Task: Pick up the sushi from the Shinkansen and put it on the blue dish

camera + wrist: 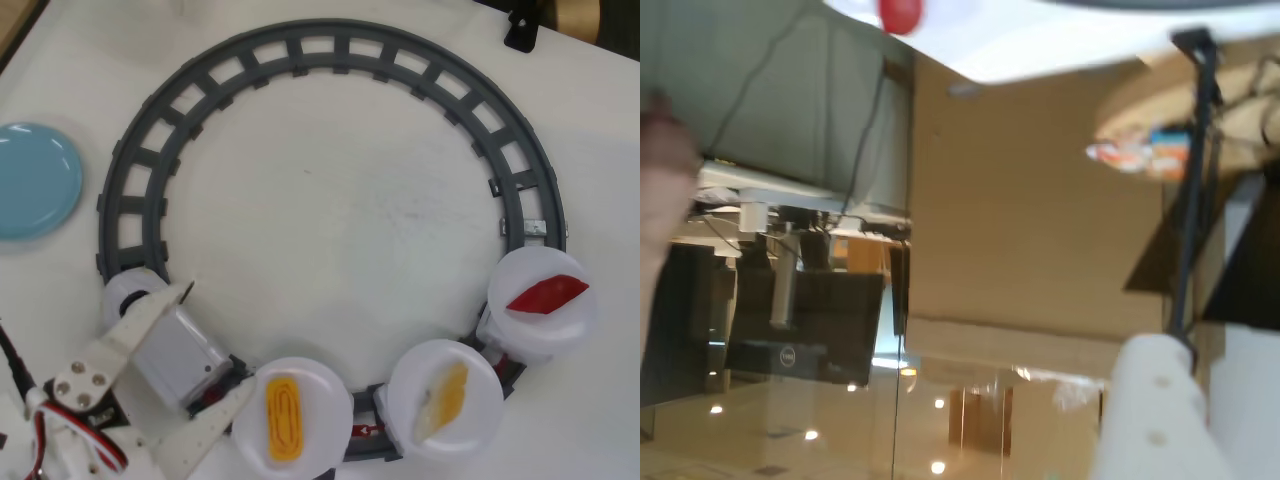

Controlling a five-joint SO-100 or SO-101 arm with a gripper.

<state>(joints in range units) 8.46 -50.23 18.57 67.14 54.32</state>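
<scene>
The sushi (443,400), a pale orange-and-cream piece, lies on the middle white plate (478,425) of the Shinkansen, at the lower right of the grey ring track (330,50). The train's white nose (130,292) pokes out from under my arm (170,358) at the lower left. The blue dish (30,180) lies empty at the left edge, outside the track. The arm is folded over the train's front. The wrist view looks out across the room and shows only one white finger (1150,420). I cannot tell whether the jaws are open.
A yellow ridged piece (284,417) lies on the plate nearest my arm. A red pointed piece (547,295) lies on the far right plate. A black bracket (520,30) stands at the top right. Red and white cables (60,440) run at my arm's base.
</scene>
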